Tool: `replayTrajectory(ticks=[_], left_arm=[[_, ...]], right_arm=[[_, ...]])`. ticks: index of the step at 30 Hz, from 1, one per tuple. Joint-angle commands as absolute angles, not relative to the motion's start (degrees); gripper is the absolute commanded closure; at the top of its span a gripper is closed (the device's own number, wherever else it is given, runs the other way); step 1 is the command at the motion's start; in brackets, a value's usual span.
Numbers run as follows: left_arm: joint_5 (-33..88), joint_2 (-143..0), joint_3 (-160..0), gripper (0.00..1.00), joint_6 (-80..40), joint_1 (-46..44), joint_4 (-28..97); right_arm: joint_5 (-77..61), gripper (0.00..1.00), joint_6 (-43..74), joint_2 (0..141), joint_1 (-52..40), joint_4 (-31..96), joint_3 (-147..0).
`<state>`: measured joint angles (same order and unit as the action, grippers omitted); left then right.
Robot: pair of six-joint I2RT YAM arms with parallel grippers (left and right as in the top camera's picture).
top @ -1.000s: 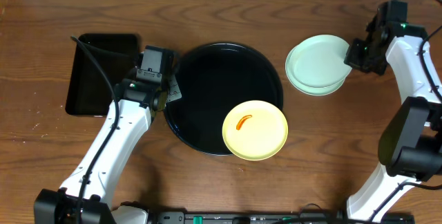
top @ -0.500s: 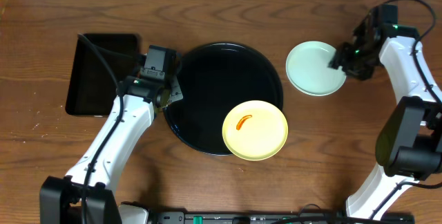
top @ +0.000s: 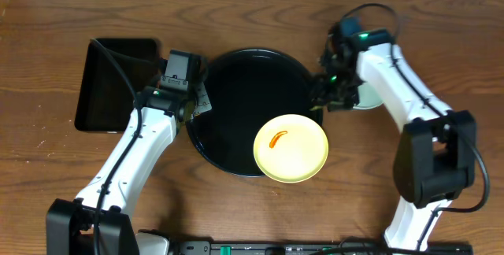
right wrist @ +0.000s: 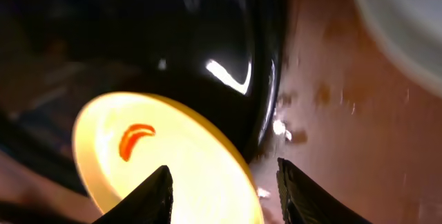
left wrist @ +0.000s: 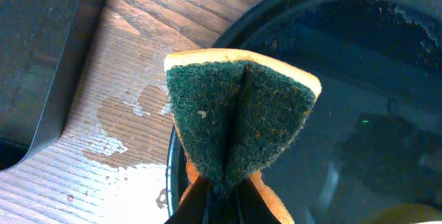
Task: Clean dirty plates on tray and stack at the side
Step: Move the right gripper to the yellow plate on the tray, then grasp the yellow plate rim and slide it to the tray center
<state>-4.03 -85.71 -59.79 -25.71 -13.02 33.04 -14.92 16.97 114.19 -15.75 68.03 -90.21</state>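
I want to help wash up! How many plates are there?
2 show: a yellow plate on the tray's near edge, and a pale plate on the table right of it, mostly behind the right arm. Another may hide there.

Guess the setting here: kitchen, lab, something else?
Probably a lab bench staged for dishwashing, not a real kitchen: bare wooden table, black tray with a sauce-smeared yellow plate, sponge in the left gripper.

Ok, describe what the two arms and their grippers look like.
The left arm and right arm match: white tubular links, black joint housings, a black cable trailing along each. A small green light shows near the right wrist. The left gripper and right gripper have black, tapered fingers.
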Motion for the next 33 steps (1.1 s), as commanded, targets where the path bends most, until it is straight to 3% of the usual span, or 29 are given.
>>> replayTrajectory(ticks=[1, 5, 11, 16, 18, 19, 20, 27, 33], left_arm=[[-3.6, -85.9, -59.4, 0.92, -26.3, -13.1, 32.9], [-3.6, -85.9, -59.4, 0.91, -26.3, -13.1, 32.9], [-3.6, -85.9, -59.4, 0.92, -26.3, -13.1, 32.8], [-3.6, -85.9, -59.4, 0.91, -26.3, -13.1, 32.9], [-3.6, -85.9, -59.4, 0.92, -26.3, -13.1, 32.9], [-3.6, -85.9, -59.4, 0.92, -26.3, -13.1, 32.9], [-3.6, -85.9, -59.4, 0.92, -26.3, -13.1, 32.9], [-3.4, -85.9, -59.4, 0.92, -26.3, -13.1, 32.9], [-3.4, -85.9, -59.4, 0.92, -26.3, -13.1, 32.9]], right_arm=[[-1.8, 0.55, 30.0, 114.1, -18.3, 71.1, -90.1], [5.8, 0.6, 40.0, 114.0, -20.3, 77.7, -90.1], [5.9, 0.67, 43.4, 112.5, -23.2, 81.5, -90.1], [7.4, 0.64, 47.1, 105.9, -27.2, 82.5, -90.1], [9.5, 0.58, 48.9, 102.3, -29.1, 82.7, -90.1], [10.8, 0.45, 50.2, 100.8, -30.1, 82.7, -89.9], [12.1, 0.01, 51.6, 99.1, -31.2, 82.6, -89.4], [10.1, 0.01, 57.1, 96.3, -37.7, 78.2, -80.3], [-0.7, 0.01, 60.4, 96.3, -41.3, 67.5, -70.1]])
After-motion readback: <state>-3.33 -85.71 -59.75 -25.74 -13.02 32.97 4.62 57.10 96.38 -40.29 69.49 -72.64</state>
